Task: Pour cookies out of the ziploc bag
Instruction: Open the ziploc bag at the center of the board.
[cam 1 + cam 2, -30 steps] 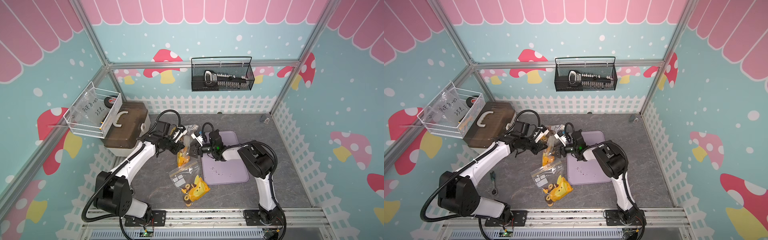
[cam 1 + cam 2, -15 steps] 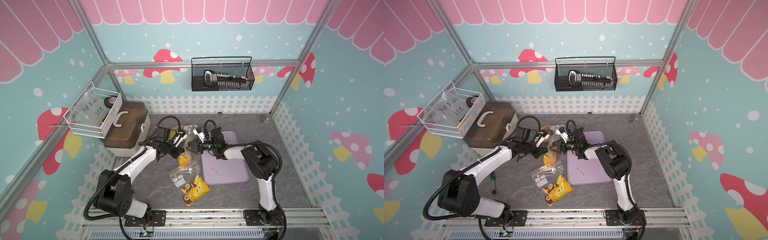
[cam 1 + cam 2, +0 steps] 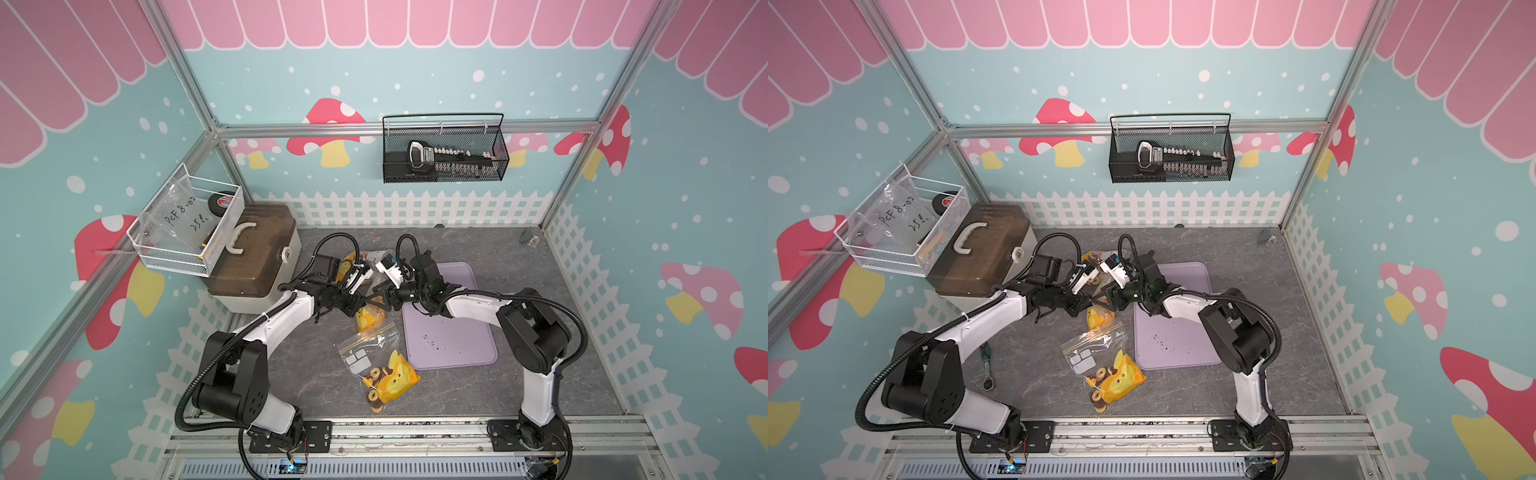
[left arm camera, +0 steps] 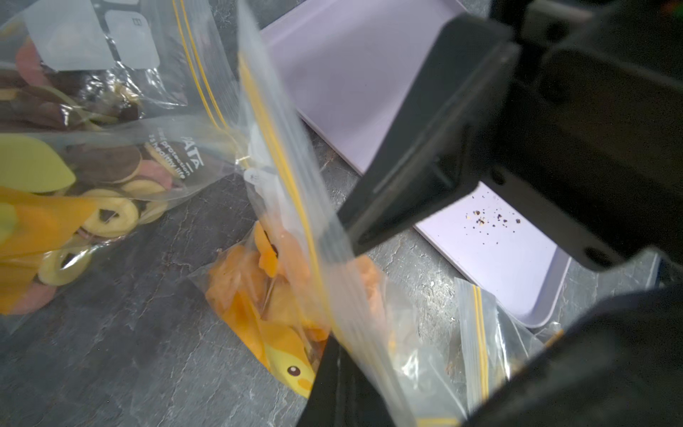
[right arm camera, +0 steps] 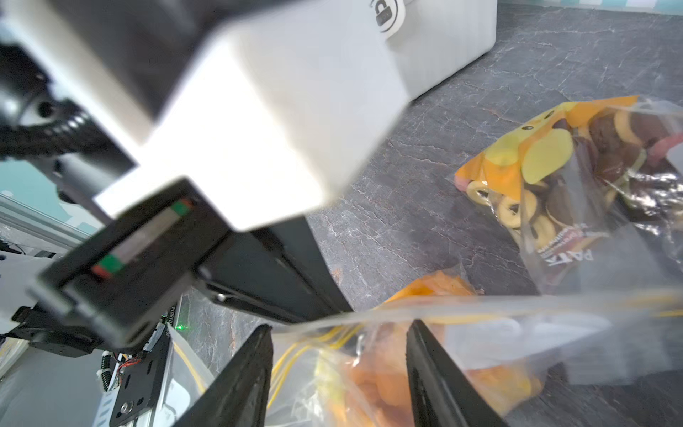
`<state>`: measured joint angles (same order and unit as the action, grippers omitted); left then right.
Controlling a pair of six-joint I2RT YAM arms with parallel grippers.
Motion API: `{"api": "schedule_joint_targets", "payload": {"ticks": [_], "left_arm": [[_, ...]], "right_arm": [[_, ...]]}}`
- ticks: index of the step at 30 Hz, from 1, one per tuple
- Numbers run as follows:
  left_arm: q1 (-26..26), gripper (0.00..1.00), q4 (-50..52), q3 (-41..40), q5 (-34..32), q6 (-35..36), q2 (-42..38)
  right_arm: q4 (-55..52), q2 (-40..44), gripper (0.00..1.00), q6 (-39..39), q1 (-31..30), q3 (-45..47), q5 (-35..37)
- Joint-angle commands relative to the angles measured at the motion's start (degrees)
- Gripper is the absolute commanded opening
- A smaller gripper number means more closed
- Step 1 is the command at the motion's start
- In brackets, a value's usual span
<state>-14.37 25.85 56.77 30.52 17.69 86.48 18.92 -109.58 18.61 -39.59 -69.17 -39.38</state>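
Status: L tool (image 3: 360,301) clamped tight on rim of ziploc bag (image 3: 368,321). R tool (image 5: 339,329) half-wide, fingers straddling same rim, not gripping yet. Orange cookies (image 4: 258,288) all inside; bag belly on table (image 3: 324,374) just beside purple tray (image 3: 465,316), not over it. Risks: R grabs both film layers → mouth won't open; thin film slips from L pinch on pull; tip here → cookies land on table, not tray. 2nd bag (image 3: 376,370) w/ ring cookies near, could get dragged.

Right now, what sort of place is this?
Probably a staged robot test cell, not a real room: mushroom-print walls on an aluminium frame, with a left arm and right arm bolted to a rail.
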Motion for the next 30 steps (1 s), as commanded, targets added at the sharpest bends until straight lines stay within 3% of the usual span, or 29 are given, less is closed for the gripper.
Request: {"api": "schedule_joint_targets", "payload": {"ticks": [1,8,19,30], "left_arm": [[0.38,0.0,-2.52,-0.69,2.12,-0.25,0.18],[1.11,0.0,-3.16,-0.88,3.38,-0.47,0.1],[1.63,0.0,-3.16,-0.87,3.97,-0.29,0.1],[1.64,0.0,-3.2,-0.9,4.63,-0.33,0.09]], "right_arm": [[-6.85,2.37,0.58,-5.04,-1.73,-1.82,3.46],[-8.28,3.15,0.58,-6.22,-3.22,-1.15,6.48],[-4.5,14.17,0.62,-6.64,3.65,10.31,5.73],[-5.15,5.61,0.58,-6.45,3.76,6.02,-0.98]]}}
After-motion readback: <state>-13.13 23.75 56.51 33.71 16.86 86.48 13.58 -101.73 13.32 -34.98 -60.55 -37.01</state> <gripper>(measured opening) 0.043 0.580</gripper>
